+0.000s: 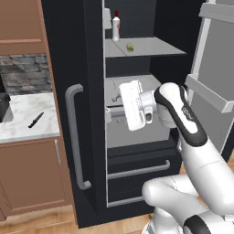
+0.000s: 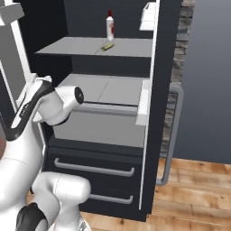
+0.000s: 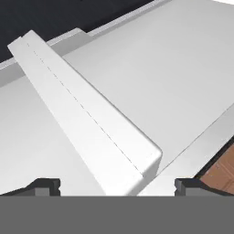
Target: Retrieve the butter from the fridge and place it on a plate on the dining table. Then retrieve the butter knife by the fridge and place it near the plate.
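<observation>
On upper fridge (image 1: 87,55) shelf, butter (image 1: 130,46)

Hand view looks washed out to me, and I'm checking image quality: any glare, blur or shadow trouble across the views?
Hand view: flat pale surfaces, low contrast, sharp edges. Left base view: the small dark butter knife reads crisp. Right base view: the small pale yellow-olive butter stick is tiny but unblurred.

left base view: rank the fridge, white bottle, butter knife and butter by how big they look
1. fridge, by far the largest
2. white bottle with the red cap
3. butter knife on the marble counter; close to the bottle, and it sits nearer the camera, so unsure
4. butter, smallest
</observation>
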